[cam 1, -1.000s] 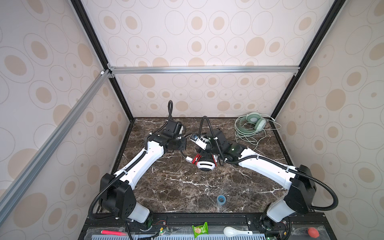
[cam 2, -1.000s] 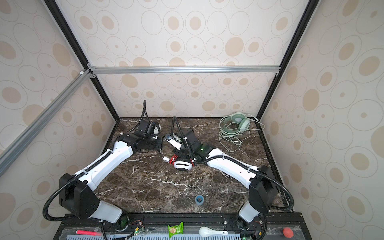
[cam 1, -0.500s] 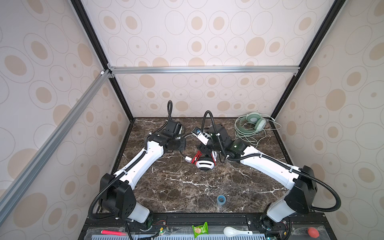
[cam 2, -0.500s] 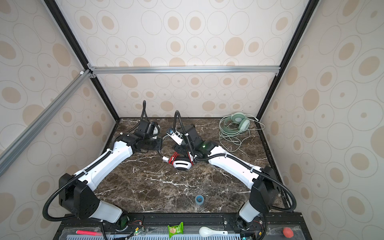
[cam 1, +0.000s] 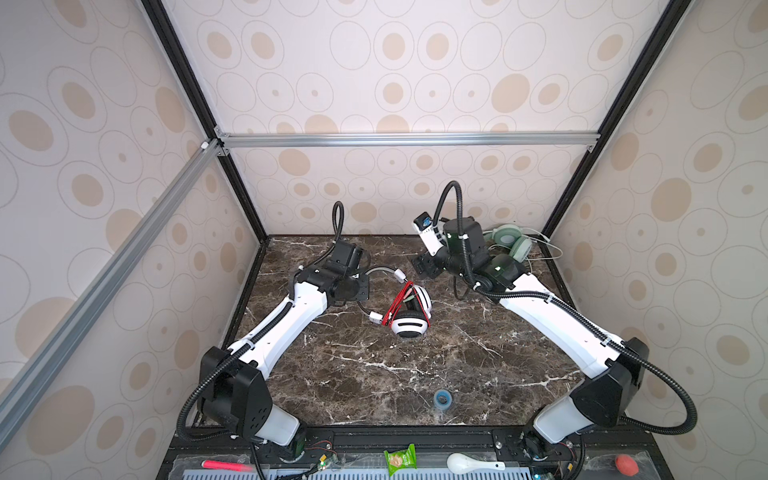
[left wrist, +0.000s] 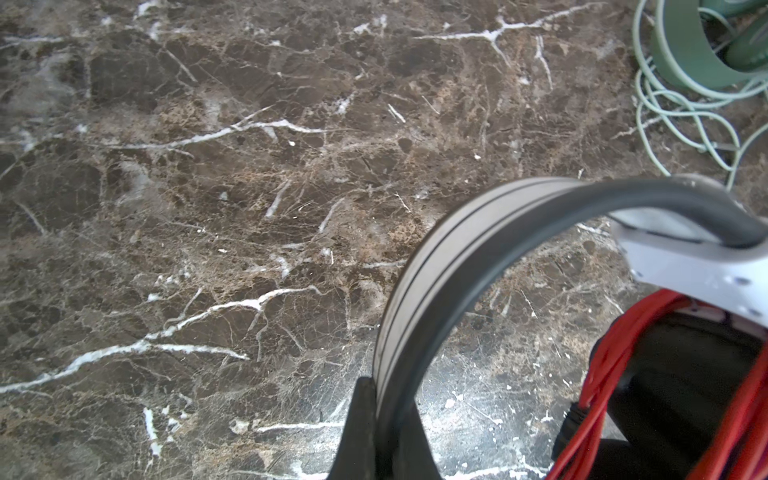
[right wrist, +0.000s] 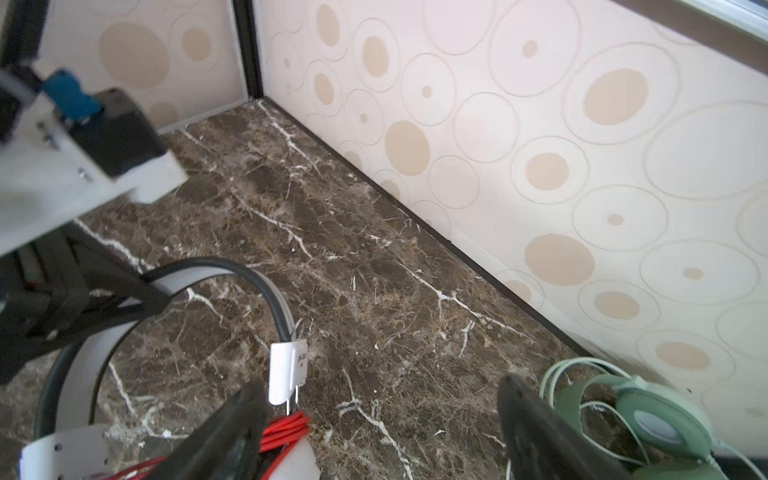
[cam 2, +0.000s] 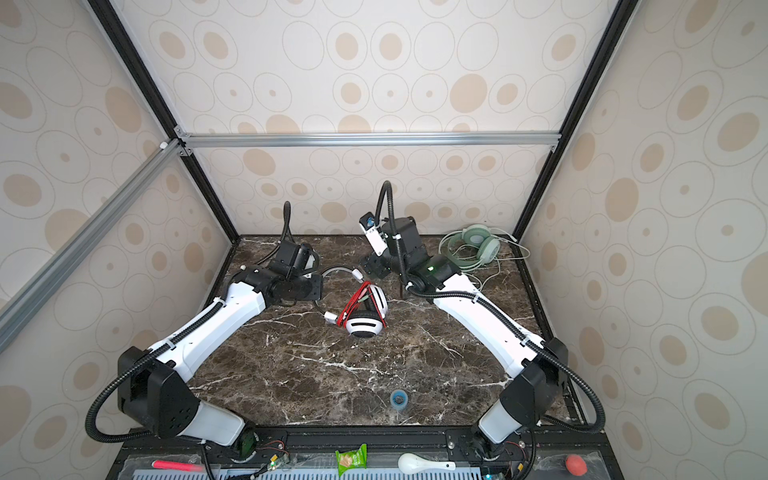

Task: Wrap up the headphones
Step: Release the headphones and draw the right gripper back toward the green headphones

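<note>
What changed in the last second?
The right gripper opened and drew up and back from the white headphones; it now holds nothing. Unchanged: the left gripper stays shut on the grey headband, the red cord stays wound on the cups, and the green headphones lie in the far right corner.

The tabletop [cam 1: 374,374] looks like polished brown marble, faintly glossy. The white headphones [cam 1: 409,328] have smooth, shiny plastic cups and a matt grey, rubbery-looking headband [left wrist: 457,249] with 2 fine grooves; the mint headphones [cam 2: 476,237] look matt plastic. The crossbar [cam 1: 395,139] is brushed metal.
</note>
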Tool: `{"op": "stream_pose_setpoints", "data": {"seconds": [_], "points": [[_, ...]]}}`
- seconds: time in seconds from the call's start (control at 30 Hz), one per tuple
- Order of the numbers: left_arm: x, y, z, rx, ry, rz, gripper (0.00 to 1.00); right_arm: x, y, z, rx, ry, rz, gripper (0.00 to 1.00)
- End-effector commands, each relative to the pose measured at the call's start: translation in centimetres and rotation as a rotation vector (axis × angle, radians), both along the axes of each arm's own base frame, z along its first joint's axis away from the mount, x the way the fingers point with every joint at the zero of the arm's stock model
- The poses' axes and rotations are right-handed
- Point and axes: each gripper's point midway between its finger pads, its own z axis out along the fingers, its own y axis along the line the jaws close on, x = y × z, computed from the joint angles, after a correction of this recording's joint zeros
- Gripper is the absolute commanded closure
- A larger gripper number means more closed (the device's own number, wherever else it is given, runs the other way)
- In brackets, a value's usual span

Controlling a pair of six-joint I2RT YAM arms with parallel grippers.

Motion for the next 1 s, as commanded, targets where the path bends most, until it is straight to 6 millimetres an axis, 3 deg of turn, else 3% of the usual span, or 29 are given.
{"op": "stream_pose_setpoints", "data": {"seconds": [0.0,0.23,0.43,0.57,0.8,0.97], "points": [[1.2,0.5,1.3,-0.064,-0.064,0.102,1.00,-1.1,-1.9,-0.1,0.028,0.073,-0.068,0.00],[3.9,1.3,-0.4,-0.068,-0.061,0.178,1.00,-3.5,-4.0,-1.2,0.070,0.161,-0.104,0.00],[8.4,3.0,-3.6,-0.064,-0.002,0.235,1.00,-4.5,-5.8,-2.4,0.061,0.195,-0.159,0.00],[12.3,4.6,-4.5,-0.061,0.000,0.271,1.00,-4.4,-6.6,-1.7,0.061,0.200,-0.179,0.00],[18.6,6.5,-6.2,-0.080,0.014,0.302,0.96,-3.6,-6.7,-2.8,0.058,0.233,-0.214,0.00],[21.3,7.8,-7.6,-0.119,0.028,0.334,0.93,-2.4,-6.2,-2.7,0.046,0.225,-0.218,0.00]]}}
